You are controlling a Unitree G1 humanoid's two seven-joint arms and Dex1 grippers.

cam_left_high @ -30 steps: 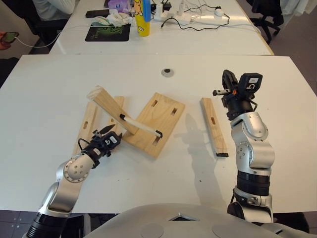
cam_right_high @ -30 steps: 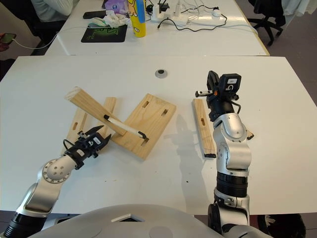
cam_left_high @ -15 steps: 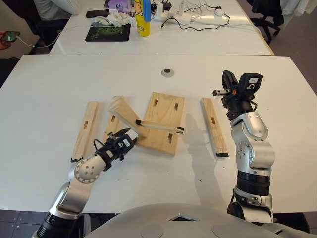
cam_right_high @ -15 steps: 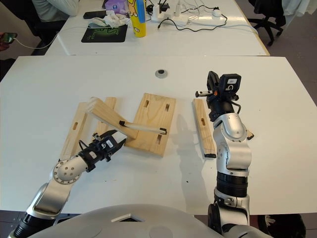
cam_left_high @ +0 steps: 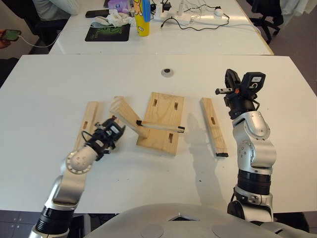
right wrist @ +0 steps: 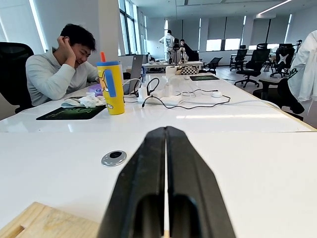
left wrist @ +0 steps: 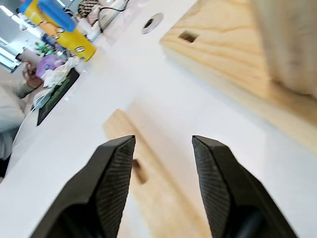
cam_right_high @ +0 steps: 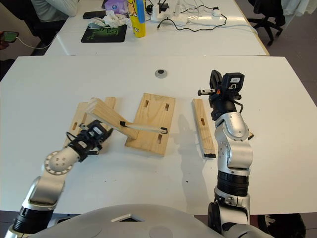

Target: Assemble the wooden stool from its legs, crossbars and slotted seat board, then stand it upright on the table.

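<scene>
Left gripper (left wrist: 163, 144): fingers part open, nothing held. It sits low over the table (cam_left_high: 44, 89), pointing away from me and a little toward the seat board (cam_left_high: 166, 111).

Directly beneath and ahead, between my open fingers, a slotted leg (left wrist: 153, 198) lies flat. Its long axis runs away from me toward the far edge, roughly in line with my reach. The fingers straddle its width, and the slot shows just inside my left finger (left wrist: 121, 153).

Just beside it to the right, the tilted leg (cam_left_high: 126, 113) rises off the seat board. It is joined to a crossbar (cam_left_high: 158, 126) whose far end hangs free above the seat board. The board lies flat mid-table, slots up.

Another leg (cam_left_high: 88, 126) lies flat on the outer left. A fourth leg (cam_left_high: 213, 124) lies flat to the right of the board.

Right gripper (right wrist: 166, 148): fingers pressed together, nothing between them. Its forearm stands upright to the right of the right-hand leg, raised well above it.

Judgement: the flat leg under my left fingers is the coming pick. The left arm is much the nearer, needing only to drop and close across the width. One risk is nudging the tilted leg alongside.
</scene>
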